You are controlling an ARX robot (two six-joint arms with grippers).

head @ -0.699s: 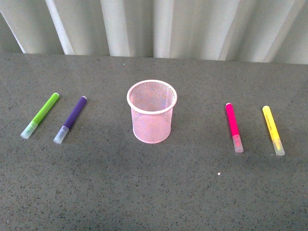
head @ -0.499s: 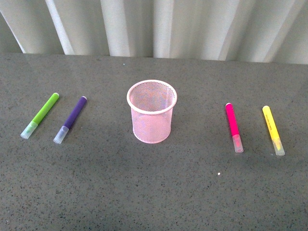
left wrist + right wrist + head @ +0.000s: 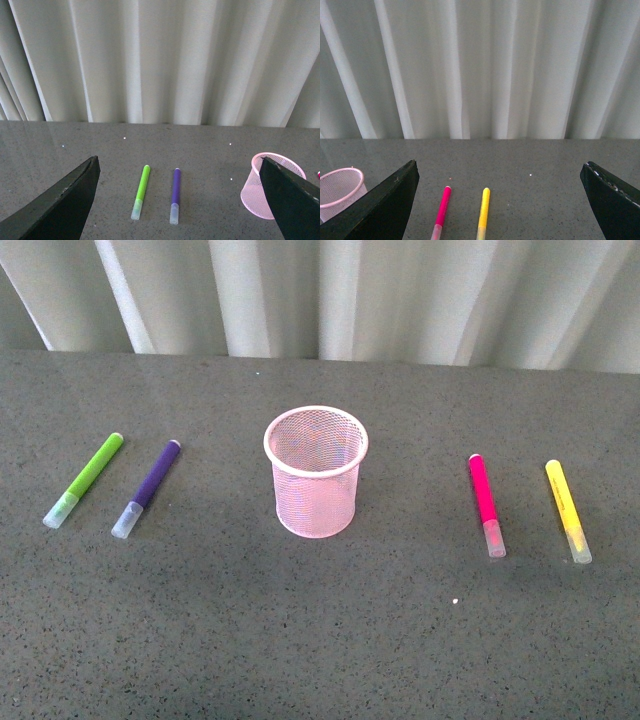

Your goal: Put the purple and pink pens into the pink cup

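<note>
Pale-pink wire mesh forms the round cup (image 3: 315,502), set upright mid-way across the speckled grey tabletop (image 3: 330,640). The dark purple clear-capped pen (image 3: 150,486) is laid well to its left, beside a lime-green marker (image 3: 85,478). The magenta pink clear-capped pen (image 3: 485,502) is laid well to its right, beside a yellow marker (image 3: 567,508). Open surface is seen around each. The fingers of the left gripper (image 3: 178,158) and the right gripper (image 3: 500,162) are held wide apart.

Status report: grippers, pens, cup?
Left gripper, right gripper open, empty. Dark purple marker, magenta pink marker lying flat, either side of empty pale-pink mesh cup. Nothing blocking.
</note>
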